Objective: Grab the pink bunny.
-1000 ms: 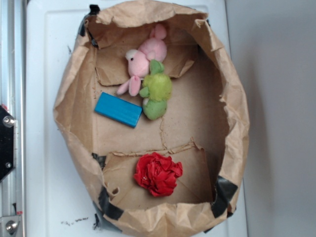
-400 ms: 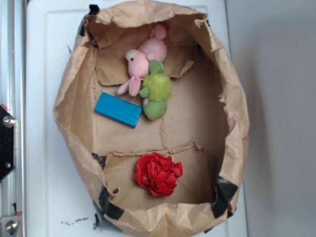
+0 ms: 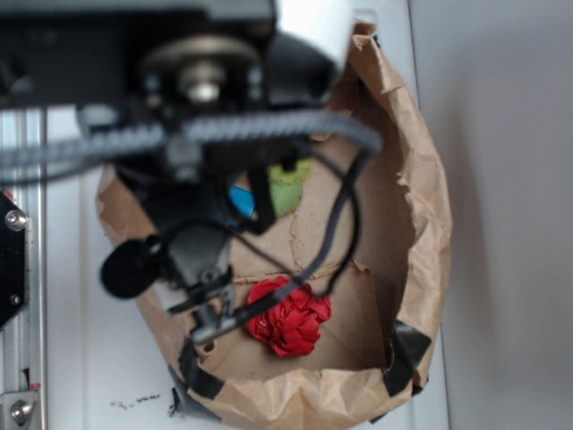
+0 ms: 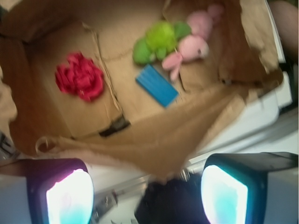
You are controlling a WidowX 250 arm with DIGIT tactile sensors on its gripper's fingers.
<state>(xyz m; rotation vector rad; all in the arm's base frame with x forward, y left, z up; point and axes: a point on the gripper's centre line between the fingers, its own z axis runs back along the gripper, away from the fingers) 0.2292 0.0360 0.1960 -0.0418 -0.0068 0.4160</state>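
The pink bunny lies in the bag's far right corner in the wrist view, its ears toward the blue block. It touches the green plush on its left. In the exterior view my blurred arm covers the bunny completely; only part of the green plush shows. My gripper stands wide open with nothing between its fingers. It hangs above the bag's near rim, well short of the bunny.
A crumpled brown paper bag with high walls holds everything. Inside it are a blue block just in front of the bunny and a red ruffled ball. A metal rail runs along the left.
My arm has swung into the exterior view over the bag's upper left, hiding the bunny and most of the blue block. The toys have not moved.
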